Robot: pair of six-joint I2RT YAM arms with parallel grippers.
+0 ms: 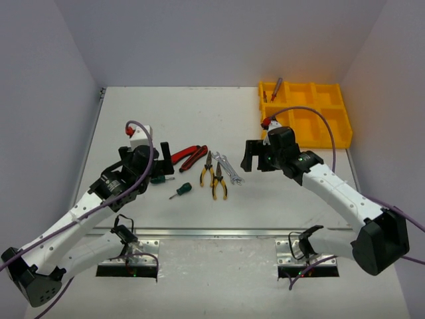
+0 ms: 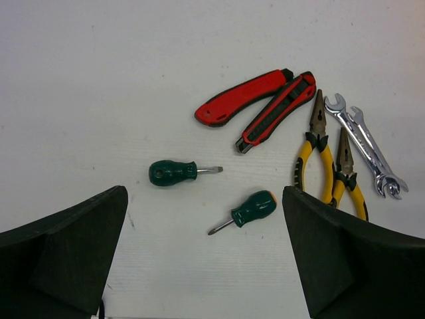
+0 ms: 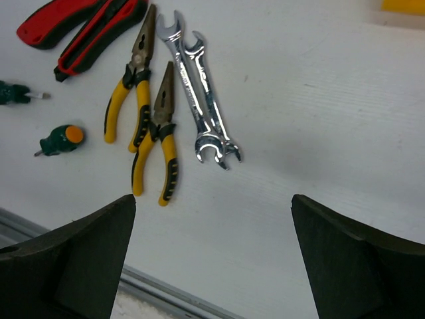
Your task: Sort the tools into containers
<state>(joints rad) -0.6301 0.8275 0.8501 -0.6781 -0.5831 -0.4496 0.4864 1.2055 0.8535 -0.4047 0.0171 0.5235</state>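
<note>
Yellow plastic marks the tray (image 1: 335, 133), which sits beyond our right gripper (image 1: 251, 157) and off to its right, well apart from the fingers. One slim tool with a reddish end (image 1: 274, 90) lies in the tray's far-left compartment.

Our right gripper hangs over the white table (image 1: 166, 106) with its jaws spread wide and nothing between them. In its wrist view, two silver wrenches (image 3: 202, 100) lie side by side and touching, ahead of the gap between the fingers. Two yellow-black pliers (image 3: 149, 119) lie just left of them, noses pointing away from us.

Our left gripper (image 1: 163, 158) is likewise spread wide and holds nothing. In its wrist view, two green screwdrivers (image 2: 174, 173) lie just ahead of the gap between the fingers, apart from each other, one nearer the left finger and one nearer the right. Two red-handled cutters (image 2: 242, 98) lie farther ahead, close together. The pliers and wrenches lie ahead to this gripper's right.
</note>
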